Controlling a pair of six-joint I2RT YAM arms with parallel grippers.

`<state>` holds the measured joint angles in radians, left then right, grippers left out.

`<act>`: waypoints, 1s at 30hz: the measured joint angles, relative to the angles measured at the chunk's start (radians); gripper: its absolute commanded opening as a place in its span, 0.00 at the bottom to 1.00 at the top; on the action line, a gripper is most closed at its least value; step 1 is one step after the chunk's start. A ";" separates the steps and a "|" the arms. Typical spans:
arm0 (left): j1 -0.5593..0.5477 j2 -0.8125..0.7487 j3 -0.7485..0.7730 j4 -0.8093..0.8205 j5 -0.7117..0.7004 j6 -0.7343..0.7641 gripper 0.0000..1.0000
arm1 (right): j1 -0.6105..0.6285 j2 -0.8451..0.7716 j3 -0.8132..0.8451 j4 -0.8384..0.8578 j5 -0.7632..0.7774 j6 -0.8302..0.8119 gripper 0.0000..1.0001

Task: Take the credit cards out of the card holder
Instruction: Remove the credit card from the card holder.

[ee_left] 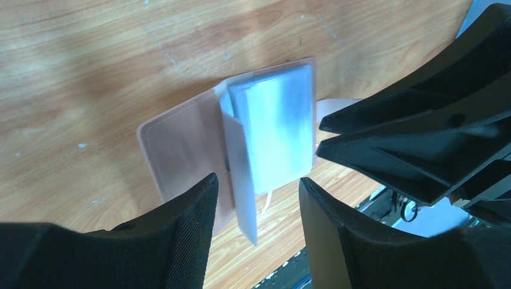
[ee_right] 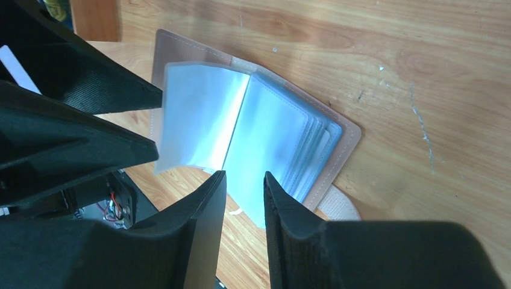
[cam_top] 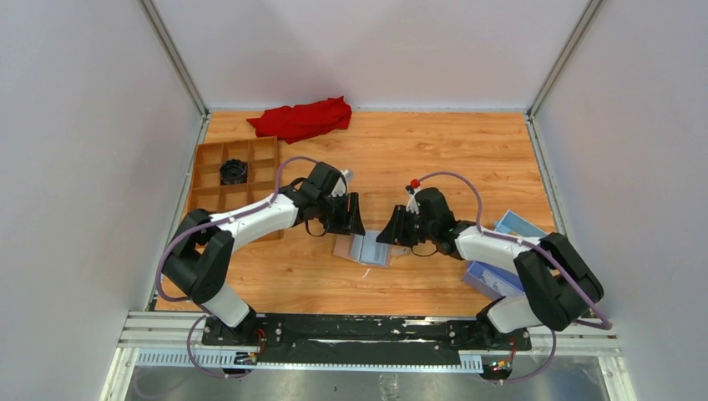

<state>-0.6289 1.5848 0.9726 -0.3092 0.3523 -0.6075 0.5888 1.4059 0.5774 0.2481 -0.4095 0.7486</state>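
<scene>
Top external view: the card holder [cam_top: 363, 248] lies open and flat on the wooden tabletop [cam_top: 434, 159], about in the middle, right between the two pincers. Seen from the right wrist, it is pink-tan on the outside and full of see-through sleeves [ee_right: 199, 117] that look pale blue. One sleeve is turned to one side like a book page. The rest sit in a stack on the other side. The sleeves are shiny and blurry, so maybe credit cards are inside them, but I cannot tell. A small pink strap [ee_right: 338, 206] sticks out from the holder's edge.

The left pincer [ee_left: 258, 180] is about half open. It hangs over the holder, with the loose sleeve under the gap. The right pincer [ee_right: 244, 174] has its fingers a little apart, with only a thin gap. Its tips are at the side of the sleeve stack, and I cannot tell if they touch it.

Farther left is a brown tray [cam_top: 201, 180] with little boxes in it, and a black round thing [cam_top: 235, 172] sits in one. A red cloth [cam_top: 302, 119] lies at the far edge. A blue box [cam_top: 488, 280] is by the right arm.
</scene>
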 measured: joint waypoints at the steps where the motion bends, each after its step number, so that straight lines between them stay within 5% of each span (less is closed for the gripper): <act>1: 0.003 -0.002 0.000 -0.011 -0.006 0.006 0.56 | 0.000 0.003 -0.001 -0.007 0.001 -0.003 0.35; 14: 0.045 -0.006 -0.018 -0.052 -0.047 0.033 0.55 | 0.000 0.043 -0.001 -0.020 0.004 -0.013 0.42; 30: 0.046 0.046 -0.047 -0.038 -0.047 0.043 0.35 | 0.000 0.067 -0.018 0.003 -0.010 -0.013 0.33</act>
<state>-0.5827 1.6310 0.9253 -0.3470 0.3058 -0.5640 0.5888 1.4731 0.5591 0.2516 -0.4194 0.7357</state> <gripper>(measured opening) 0.383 0.369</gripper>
